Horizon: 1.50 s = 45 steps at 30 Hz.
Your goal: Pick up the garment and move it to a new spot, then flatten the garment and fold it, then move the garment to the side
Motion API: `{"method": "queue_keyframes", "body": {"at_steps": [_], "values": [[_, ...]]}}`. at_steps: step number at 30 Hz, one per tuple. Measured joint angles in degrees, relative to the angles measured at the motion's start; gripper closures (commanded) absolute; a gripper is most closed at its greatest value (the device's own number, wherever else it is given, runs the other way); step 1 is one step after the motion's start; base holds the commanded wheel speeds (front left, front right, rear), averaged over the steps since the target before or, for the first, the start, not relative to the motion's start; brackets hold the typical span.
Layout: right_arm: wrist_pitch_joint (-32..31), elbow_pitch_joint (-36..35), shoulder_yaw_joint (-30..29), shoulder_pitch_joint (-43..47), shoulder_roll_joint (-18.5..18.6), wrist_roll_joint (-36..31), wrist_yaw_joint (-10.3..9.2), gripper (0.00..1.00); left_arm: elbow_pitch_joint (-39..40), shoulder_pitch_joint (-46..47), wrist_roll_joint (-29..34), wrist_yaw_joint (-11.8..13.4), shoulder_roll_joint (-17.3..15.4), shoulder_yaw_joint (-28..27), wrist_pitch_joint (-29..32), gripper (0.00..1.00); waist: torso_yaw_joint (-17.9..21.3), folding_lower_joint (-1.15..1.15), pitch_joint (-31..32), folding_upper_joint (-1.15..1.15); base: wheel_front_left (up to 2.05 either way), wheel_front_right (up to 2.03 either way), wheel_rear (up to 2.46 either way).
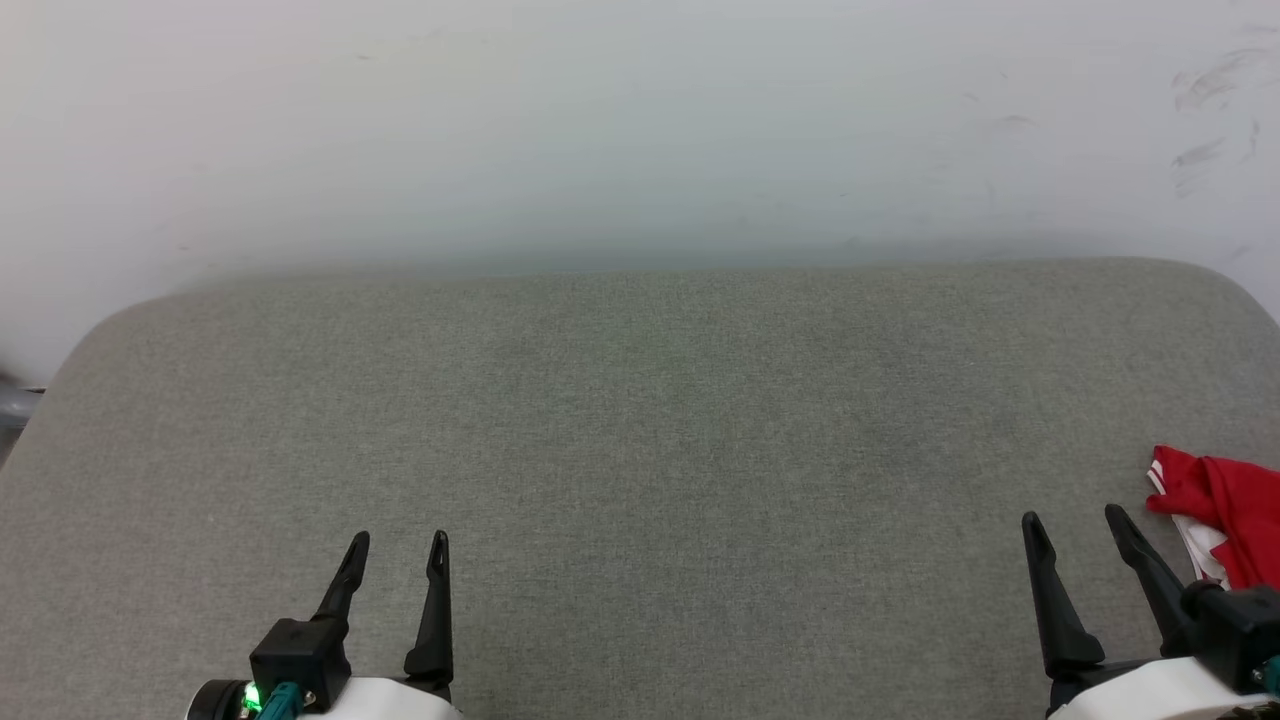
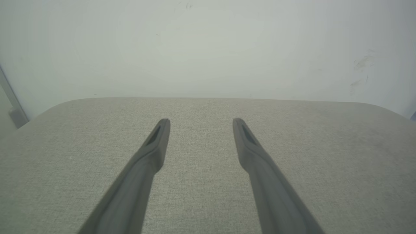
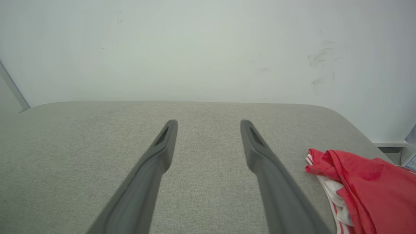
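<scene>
The left gripper (image 1: 399, 545), two long dark tapered fingers on a white forearm, stood at the lower left of the head view. Its jaws were spread wide, with only bare cloth showing between them. The right gripper (image 1: 1072, 520), of the same build, stood at the lower right, likewise spread wide and holding nothing. Both pointed across the grey woven fabric surface (image 1: 640, 400), which had rounded far corners, toward the scuffed white wall (image 1: 640, 120).

The garment (image 1: 1215, 500), a bright red thin jersey with a white inside and white-and-red striped trim, lay crumpled at the right edge of the surface. It was near the right gripper's outer finger and apart from it, and the picture border cut part of it off. In the right wrist view the garment (image 3: 367, 182) lay to the right of the fingers, with red cloth bunched over white layers.
</scene>
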<state>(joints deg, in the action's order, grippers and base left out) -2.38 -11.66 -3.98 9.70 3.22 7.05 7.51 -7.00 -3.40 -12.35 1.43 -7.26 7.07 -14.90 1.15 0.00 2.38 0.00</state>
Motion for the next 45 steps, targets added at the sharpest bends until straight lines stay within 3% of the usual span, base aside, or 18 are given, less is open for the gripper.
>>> {"method": "queue_keyframes", "body": {"at_steps": [11,12,16,45], "values": [[0.3,1.14,0.34,-0.74,-0.08,0.01,0.0,0.0,-0.76,0.65,-0.26,-0.29,-0.03,0.25,-0.09,0.0,0.29,0.0,-0.1,0.0,0.0,0.0,0.0],[0.29,1.44,0.4,-0.8,-0.08,0.02,0.0,1.0,-1.0,0.63,-0.36,-0.36,0.07,0.21,-0.03,1.0,0.29,0.01,-0.11,0.0,0.0,0.0,0.0],[0.24,3.58,0.55,0.18,-0.11,0.69,0.0,1.0,-3.0,-0.79,-1.07,-0.42,0.59,0.19,0.48,1.0,0.28,0.01,-0.14,0.0,0.0,0.0,0.0],[-0.27,11.36,0.76,-4.44,0.35,31.12,0.0,1.0,-4.5,2.03,-28.62,-3.26,1.97,-4.45,7.84,1.0,-0.05,0.01,-0.71,0.0,0.0,0.0,0.0]]}}
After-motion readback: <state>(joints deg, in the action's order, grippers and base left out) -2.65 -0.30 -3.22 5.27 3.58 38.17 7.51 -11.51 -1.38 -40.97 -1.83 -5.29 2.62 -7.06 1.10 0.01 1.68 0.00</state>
